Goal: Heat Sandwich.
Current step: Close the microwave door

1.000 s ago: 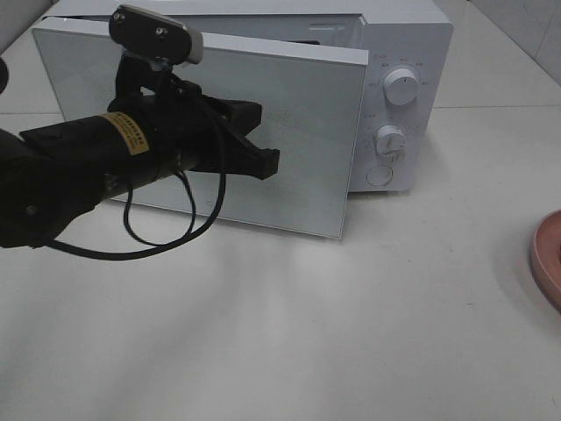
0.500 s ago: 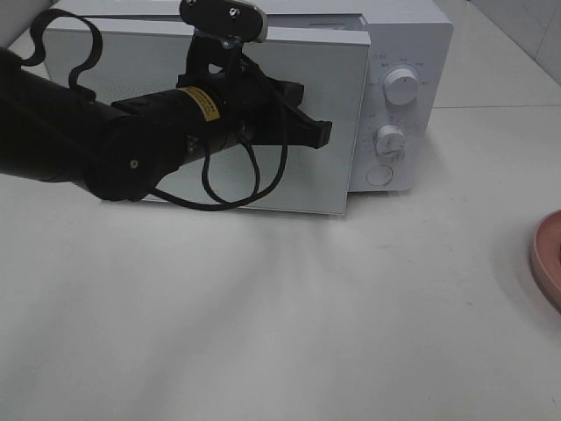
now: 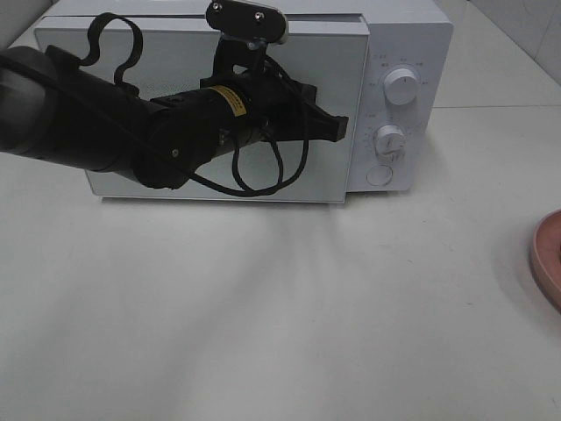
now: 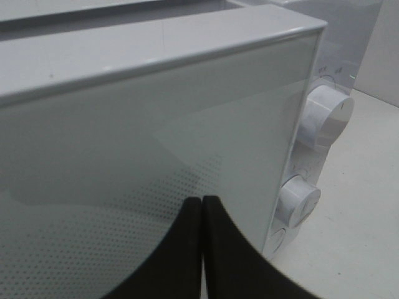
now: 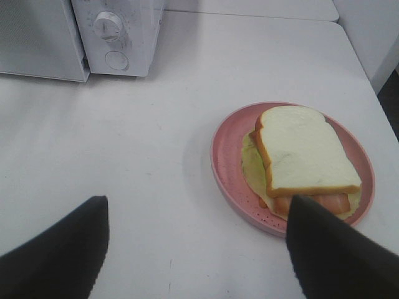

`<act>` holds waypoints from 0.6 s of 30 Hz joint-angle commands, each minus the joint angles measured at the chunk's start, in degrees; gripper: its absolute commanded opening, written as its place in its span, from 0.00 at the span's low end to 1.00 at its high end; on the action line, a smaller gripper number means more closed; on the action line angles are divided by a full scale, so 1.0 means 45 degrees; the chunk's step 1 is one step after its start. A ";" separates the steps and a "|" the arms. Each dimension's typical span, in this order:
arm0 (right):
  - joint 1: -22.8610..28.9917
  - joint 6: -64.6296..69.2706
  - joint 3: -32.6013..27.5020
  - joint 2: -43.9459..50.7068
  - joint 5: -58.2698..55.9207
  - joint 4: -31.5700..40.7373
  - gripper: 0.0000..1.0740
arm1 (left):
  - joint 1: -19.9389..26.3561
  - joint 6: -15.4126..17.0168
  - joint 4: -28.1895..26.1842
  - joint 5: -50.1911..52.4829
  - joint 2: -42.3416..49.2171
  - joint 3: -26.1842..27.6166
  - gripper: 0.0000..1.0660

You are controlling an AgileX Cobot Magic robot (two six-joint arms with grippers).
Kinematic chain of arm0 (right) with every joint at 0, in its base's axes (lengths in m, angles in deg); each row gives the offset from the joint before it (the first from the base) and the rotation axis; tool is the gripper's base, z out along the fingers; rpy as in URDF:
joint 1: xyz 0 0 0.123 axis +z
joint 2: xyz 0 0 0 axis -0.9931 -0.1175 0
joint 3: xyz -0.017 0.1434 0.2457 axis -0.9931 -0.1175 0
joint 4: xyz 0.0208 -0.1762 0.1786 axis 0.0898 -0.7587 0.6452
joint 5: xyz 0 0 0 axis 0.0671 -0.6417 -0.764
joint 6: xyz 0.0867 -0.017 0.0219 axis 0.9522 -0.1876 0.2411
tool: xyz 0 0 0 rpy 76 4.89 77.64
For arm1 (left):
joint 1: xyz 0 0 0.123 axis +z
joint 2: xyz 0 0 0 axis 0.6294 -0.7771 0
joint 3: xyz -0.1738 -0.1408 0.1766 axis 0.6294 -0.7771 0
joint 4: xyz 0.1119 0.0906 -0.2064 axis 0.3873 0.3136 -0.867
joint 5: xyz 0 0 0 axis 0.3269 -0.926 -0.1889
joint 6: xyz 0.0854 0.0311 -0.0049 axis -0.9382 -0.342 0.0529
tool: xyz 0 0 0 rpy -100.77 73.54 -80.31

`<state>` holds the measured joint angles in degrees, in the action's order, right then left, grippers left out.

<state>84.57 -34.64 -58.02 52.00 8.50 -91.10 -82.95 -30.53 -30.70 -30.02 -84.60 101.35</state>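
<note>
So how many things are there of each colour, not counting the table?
White: 1, the microwave.
Pink: 1, the plate.
Cream-yellow with red filling: 1, the sandwich.
Black: 2, the left claw, shut against the microwave door, and the right claw, open above the table.
Total: 5.

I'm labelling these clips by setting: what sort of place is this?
Probably a mock kitchen counter: a white microwave with dials, and a sandwich on a pink plate, on a plain white table.
</note>
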 commanded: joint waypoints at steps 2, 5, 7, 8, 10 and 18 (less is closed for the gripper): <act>-0.0064 -0.0013 -0.0025 0.0344 0.0025 0.0013 0.71 | 0.0051 -0.0038 -0.0127 -0.0038 -0.0191 0.0369 0.00; -0.0064 -0.0013 -0.0025 0.0344 0.0025 0.0013 0.71 | 0.0051 -0.0038 -0.0140 0.0025 -0.0280 0.0522 0.00; -0.0064 -0.0013 -0.0025 0.0344 0.0025 0.0013 0.71 | 0.0051 -0.0038 -0.0293 -0.0038 -0.0484 0.1006 0.00; -0.0064 -0.0013 -0.0025 0.0344 0.0025 0.0013 0.71 | 0.0051 -0.0038 -0.0369 -0.0064 -0.0535 0.1120 0.00; -0.0064 -0.0013 -0.0025 0.0344 0.0025 0.0013 0.71 | 0.0051 -0.0089 -0.0446 -0.0064 -0.0611 0.1286 0.00; -0.0064 -0.0013 -0.0025 0.0344 0.0025 0.0013 0.71 | 0.0369 -0.0713 -0.1655 -0.0611 -0.1477 0.2737 0.00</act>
<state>84.57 -34.64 -58.02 52.00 8.50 -91.10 -83.58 -33.45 -33.63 -34.44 -90.27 111.32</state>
